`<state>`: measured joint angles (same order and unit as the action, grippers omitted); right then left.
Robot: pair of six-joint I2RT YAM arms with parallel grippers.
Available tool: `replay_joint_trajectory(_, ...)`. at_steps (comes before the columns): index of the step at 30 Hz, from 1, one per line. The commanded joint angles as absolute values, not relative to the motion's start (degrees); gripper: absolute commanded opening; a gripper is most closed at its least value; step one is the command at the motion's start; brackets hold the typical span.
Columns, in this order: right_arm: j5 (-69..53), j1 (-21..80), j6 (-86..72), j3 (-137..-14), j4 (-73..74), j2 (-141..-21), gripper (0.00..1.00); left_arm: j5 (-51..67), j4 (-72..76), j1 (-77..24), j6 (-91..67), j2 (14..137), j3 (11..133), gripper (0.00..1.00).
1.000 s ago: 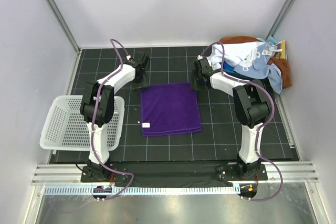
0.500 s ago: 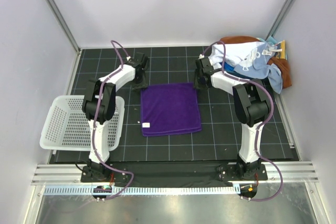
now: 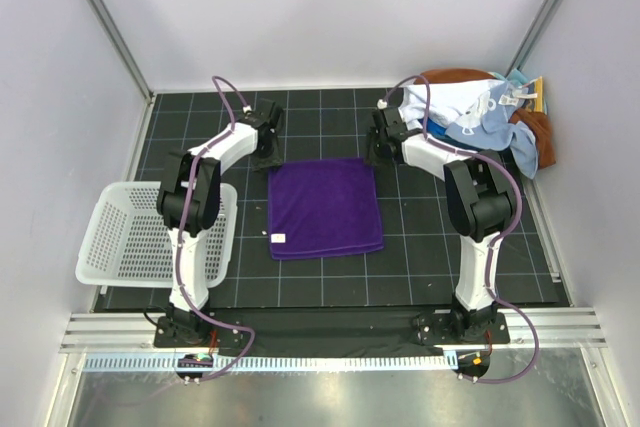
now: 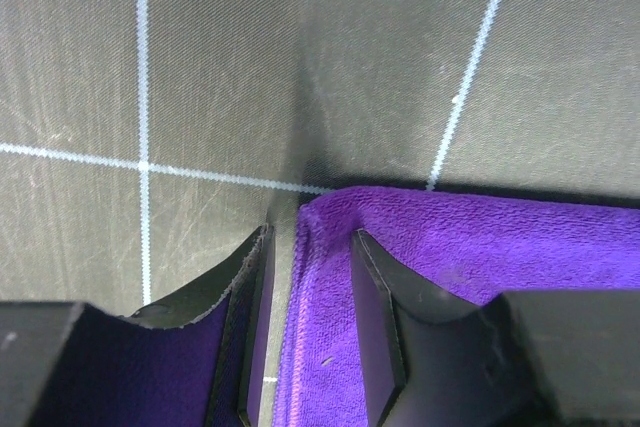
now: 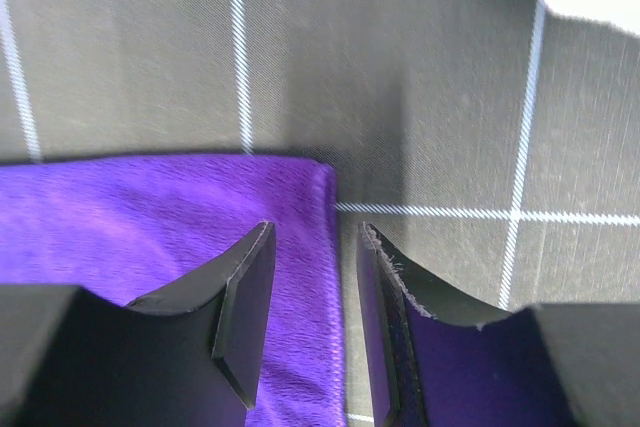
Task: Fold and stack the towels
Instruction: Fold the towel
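Dark purple towel (image 3: 323,207) is found lying flat on the gridded mat (image 3: 320,117) just right of the white basket (image 3: 105,247). The remaining towels (image 3: 480,112) are heaped well to the basket's right and farther back, presumably kept aside until this one is done. The left gripper (image 4: 312,247) is set at the far corner nearer the basket and the right gripper (image 5: 316,237) at the far corner away from it, each with jaws parted astride the towel's edge and nothing pinched; a paired pinch to draw the far edge forward is judged to be intended.
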<state>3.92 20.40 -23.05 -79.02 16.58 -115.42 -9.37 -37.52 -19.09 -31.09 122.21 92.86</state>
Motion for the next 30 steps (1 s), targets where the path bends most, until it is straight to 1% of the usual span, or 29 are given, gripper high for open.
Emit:
replay_joint_trajectory(1, 2.6, 20.2, -22.1, -83.0, 14.1, -112.8, 0.45, -7.9, -34.5, -18.9, -30.4, 118.8, 94.7, 0.41)
replay_joint_trajectory(10, 2.1, 20.2, -21.8, -86.2, 15.4, -116.6, 0.44, -8.4, -35.2, -18.8, -30.8, 120.9, 95.0, 0.4)
replay_joint_trajectory(13, 2.0, 20.3, -21.7, -86.6, 15.8, -117.8, 0.42, -8.5, -35.2, -18.7, -30.9, 121.2, 95.0, 0.4)
replay_joint_trajectory(25, 4.9, 20.7, -21.2, -86.7, 17.2, -120.2, 0.4, -9.5, -35.2, -18.7, -31.1, 122.7, 94.6, 0.37)
replay_joint_trajectory(30, 7.0, 21.0, -20.7, -86.8, 17.8, -120.6, 0.36, -9.9, -34.0, -18.8, -31.2, 122.1, 93.3, 0.36)
